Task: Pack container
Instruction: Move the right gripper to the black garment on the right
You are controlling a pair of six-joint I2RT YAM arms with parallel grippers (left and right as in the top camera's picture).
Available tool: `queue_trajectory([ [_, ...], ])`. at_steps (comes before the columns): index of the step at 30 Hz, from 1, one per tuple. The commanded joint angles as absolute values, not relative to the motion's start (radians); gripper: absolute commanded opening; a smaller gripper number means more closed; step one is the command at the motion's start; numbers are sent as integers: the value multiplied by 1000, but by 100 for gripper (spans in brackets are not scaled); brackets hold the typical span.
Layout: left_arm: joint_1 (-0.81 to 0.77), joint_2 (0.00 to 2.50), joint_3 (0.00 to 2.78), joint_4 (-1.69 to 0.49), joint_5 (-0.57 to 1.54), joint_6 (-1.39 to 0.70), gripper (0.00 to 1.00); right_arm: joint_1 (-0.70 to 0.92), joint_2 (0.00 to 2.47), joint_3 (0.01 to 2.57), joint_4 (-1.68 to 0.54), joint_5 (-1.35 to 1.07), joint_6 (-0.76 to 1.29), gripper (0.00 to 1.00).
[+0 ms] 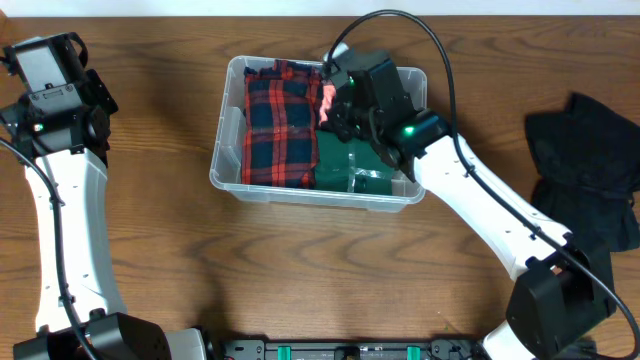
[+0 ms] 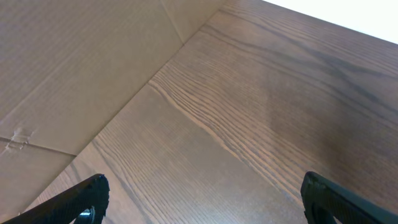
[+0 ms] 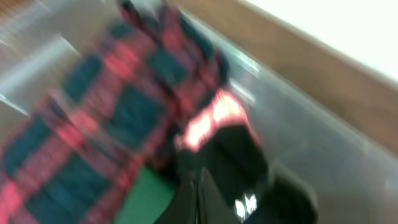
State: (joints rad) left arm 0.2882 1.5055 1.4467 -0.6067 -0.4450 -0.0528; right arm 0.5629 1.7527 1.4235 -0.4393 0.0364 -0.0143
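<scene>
Overhead, the container [image 1: 226, 165] sits mid-table toward the far edge. It holds 3 cloths, plaid [image 1: 280, 120] on the left, green [image 1: 335, 160] on the right and a black and pink one behind the green. My right gripper [image 1: 340, 106] is above the container at the far end by the pink part [image 1: 327, 97]. The blurred wrist view won't show its grip. My left gripper [image 2: 202, 205] is spread wide and empty over bare table [image 2: 249, 112], well apart. A black cloth [image 1: 590, 165] lies far right.
</scene>
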Motion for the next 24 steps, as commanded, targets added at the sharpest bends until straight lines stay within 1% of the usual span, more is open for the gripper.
queue_trajectory([
  [1, 292, 1509, 1442, -610, -454, -65, 98, 516, 1739, 1422, -497, 128, 106, 1],
  [6, 292, 1509, 1442, -610, -454, -65, 98, 403, 1686, 1422, -635, 123, 216, 1],
  [9, 292, 1509, 1442, -610, -454, -65, 98, 311, 1649, 1422, -713, 124, 224, 1],
  [16, 292, 1509, 1442, -610, -454, -65, 98, -31, 1614, 1421, -907, 131, 230, 1],
  [21, 292, 1509, 1442, -610, -454, -65, 98, -277, 1615, 1408, -964, 131, 351, 1],
  [24, 292, 1509, 1442, -610, -454, -65, 98, -408, 1615, 1404, -977, 131, 378, 1],
])
